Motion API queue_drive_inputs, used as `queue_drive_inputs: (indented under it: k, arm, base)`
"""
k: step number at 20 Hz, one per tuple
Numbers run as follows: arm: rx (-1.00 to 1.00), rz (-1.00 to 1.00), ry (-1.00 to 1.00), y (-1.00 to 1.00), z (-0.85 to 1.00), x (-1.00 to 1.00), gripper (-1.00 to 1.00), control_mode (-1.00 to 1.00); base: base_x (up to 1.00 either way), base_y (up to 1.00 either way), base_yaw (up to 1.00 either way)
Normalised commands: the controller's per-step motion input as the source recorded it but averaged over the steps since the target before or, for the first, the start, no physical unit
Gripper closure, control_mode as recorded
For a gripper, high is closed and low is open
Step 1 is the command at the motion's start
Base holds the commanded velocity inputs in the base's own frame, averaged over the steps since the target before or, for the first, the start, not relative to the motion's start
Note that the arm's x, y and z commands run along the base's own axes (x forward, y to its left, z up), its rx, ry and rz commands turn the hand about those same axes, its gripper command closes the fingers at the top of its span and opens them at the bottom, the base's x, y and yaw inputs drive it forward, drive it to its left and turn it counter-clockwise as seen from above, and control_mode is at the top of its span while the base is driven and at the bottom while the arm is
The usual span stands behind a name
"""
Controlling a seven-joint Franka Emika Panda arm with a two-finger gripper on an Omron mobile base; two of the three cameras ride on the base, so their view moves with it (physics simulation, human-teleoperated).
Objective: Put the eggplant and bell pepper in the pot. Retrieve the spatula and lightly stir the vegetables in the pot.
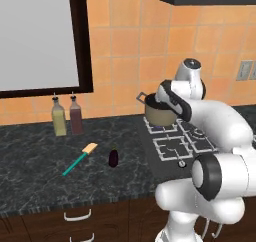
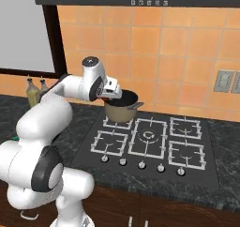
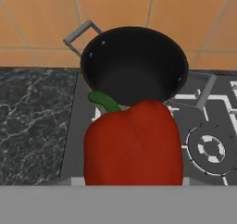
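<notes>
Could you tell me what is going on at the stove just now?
The robot arm is holding a red bell pepper in its gripper just in front of the pot on the back left burner, whose inside looks empty. The eggplant and the spatula lie on the counter to the left, not yet picked up.

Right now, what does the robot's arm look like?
The arm is glossy white, built of fat rounded segments joined by dark grey rings, with round grey caps on the joints. The hand is a white block with dark parts. No loose cables show.
</notes>
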Motion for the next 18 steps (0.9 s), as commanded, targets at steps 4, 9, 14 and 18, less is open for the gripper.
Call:
queue_drive_inputs:
  k: [4, 9, 14, 18]
  arm:
    - [0.00, -0.03, 0.08, -0.06, -0.37, 1.00, 1.00, -1.00]
    - [0.00, -0.01, 0.03, -0.10, -0.41, 0.87, 1.00, -1.00]
    - [0.03, 0.00, 0.00, -0.02, -0.32, 0.52, 1.00, -1.00]
    - [0.03, 0.00, 0.00, -0.15, -0.36, 0.31, 1.00, -1.00]
  base:
    - [0.00, 0.00, 0.00]
    - [0.00, 0.00, 0.00]
    - [0.00, 0.00, 0.00]
    - [0.00, 0.00, 0.00]
